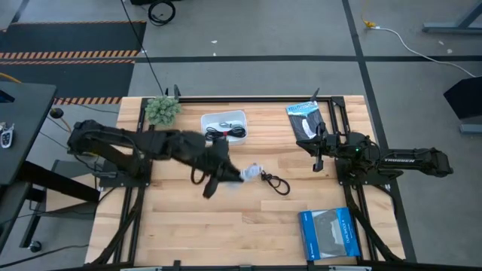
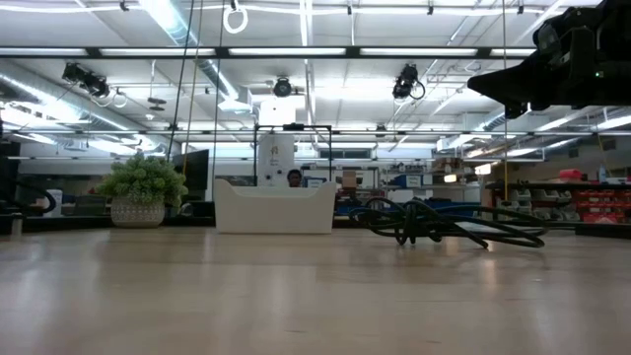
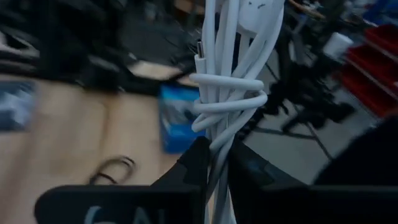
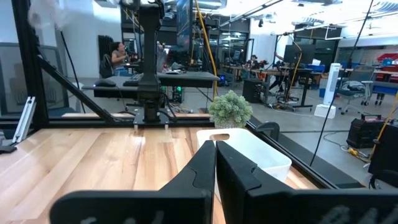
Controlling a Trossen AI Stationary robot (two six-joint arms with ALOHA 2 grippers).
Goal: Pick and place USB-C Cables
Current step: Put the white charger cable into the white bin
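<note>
Because the cables are evidently being gathered into the white tray (image 1: 224, 118) at the far edge of the table (image 1: 188, 226), where a black bundle (image 1: 226, 133) already lies, the left gripper (image 1: 242, 175) is seen pressed together on the white cable bundle (image 3: 227, 93), which is held clear of the wood near the table's middle. Another black cable (image 1: 276, 182) is left just beside it, unpicked. The right gripper (image 4: 215, 163), fingers pressed together and empty, is parked at the table's right side.

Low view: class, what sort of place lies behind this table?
Probably a robotics lab or workshop: long ceiling light strips, red storage bins on shelves, and other workstations with a seated person.
</note>
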